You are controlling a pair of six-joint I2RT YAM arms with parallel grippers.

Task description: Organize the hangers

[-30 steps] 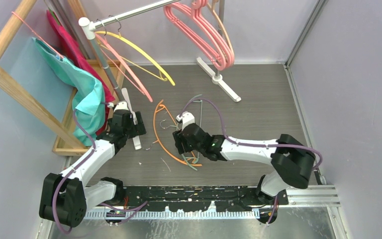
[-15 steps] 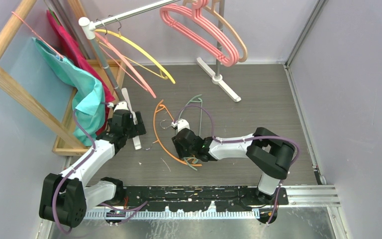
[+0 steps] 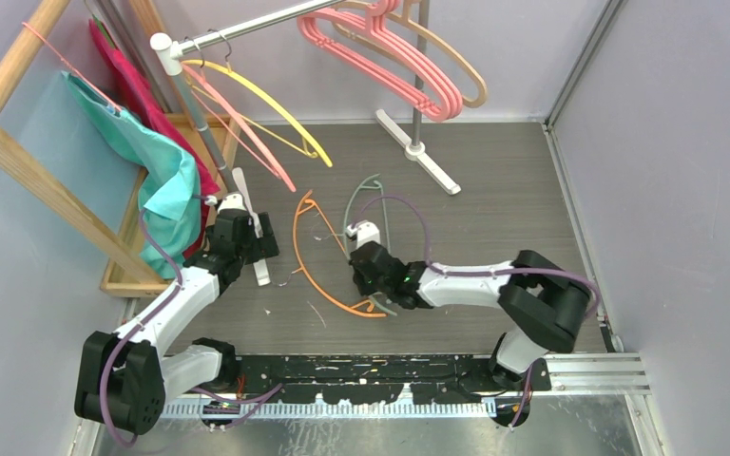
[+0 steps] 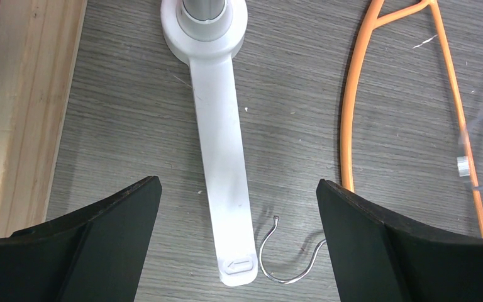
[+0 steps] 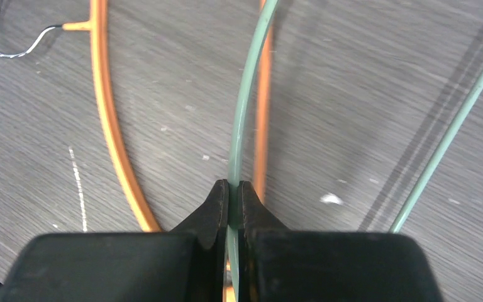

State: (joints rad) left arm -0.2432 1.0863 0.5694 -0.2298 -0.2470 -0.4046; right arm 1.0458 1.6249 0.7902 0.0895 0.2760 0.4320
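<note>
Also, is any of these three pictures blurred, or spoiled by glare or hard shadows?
Top external view: evenly lit, no glare, pink hangers sharp. Left wrist view: wood-grain surface crisp, the left fingers only flat black shapes. Right wrist view: grey-green hanger sharp where the right fingers pinch it; faint striped shadows cross the surface toward the picture's right edge.

Lying flat: one orange hanger (image 5: 104,94); held in the right gripper: one grey-green hanger (image 5: 238,126).

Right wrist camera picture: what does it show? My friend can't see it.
The right gripper is pinched shut on a thin grey-green hanger. An orange hanger lies beside it on the grey wood-grain table.
</note>
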